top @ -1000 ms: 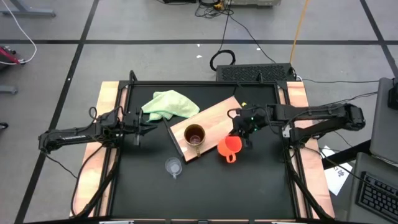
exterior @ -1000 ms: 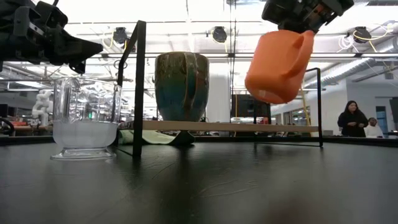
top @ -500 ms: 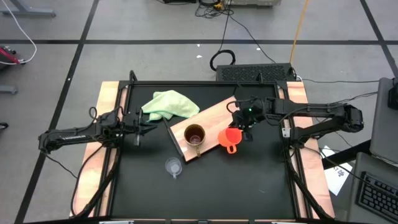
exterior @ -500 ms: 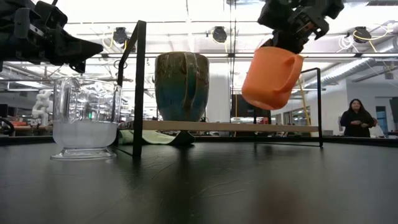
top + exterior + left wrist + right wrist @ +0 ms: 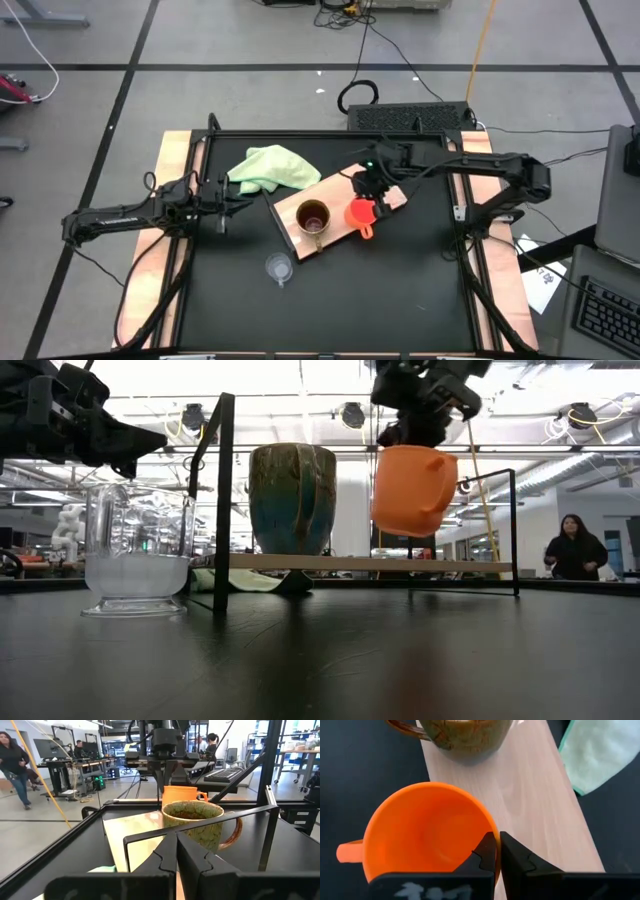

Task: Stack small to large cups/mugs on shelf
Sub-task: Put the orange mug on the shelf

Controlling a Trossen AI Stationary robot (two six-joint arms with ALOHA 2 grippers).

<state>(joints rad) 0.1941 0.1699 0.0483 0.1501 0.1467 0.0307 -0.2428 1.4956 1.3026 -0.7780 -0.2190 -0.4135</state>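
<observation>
The tan-brown mug (image 5: 312,215) stands upright on its base on the light-wood shelf board (image 5: 335,185); it also shows in the low view (image 5: 292,498). My right gripper (image 5: 370,190) is shut on the orange cup (image 5: 358,213), which hangs above the board to the right of the mug (image 5: 410,490). The clear glass cup (image 5: 278,267) stands on the black table in front of the board (image 5: 137,550). My left gripper (image 5: 228,195) is shut and empty, hovering at the table's left. My right gripper pinches the orange cup's rim wall (image 5: 492,832) on the side opposite its handle (image 5: 350,852), one finger (image 5: 485,851) inside the cup and one (image 5: 514,856) outside. The fingers come from above, pointing down. The cup hangs clear of the board, mouth up, slightly tilted.
A pale green cloth (image 5: 270,167) lies at the board's far left end. A black metal frame (image 5: 222,500) rims the table. People (image 5: 572,555) are in the room beyond.
My right gripper has carried the orange cup toward the table's left and far side, from over the black table to above the board beside the mug. The cup has gone from strongly tilted to nearly upright.
</observation>
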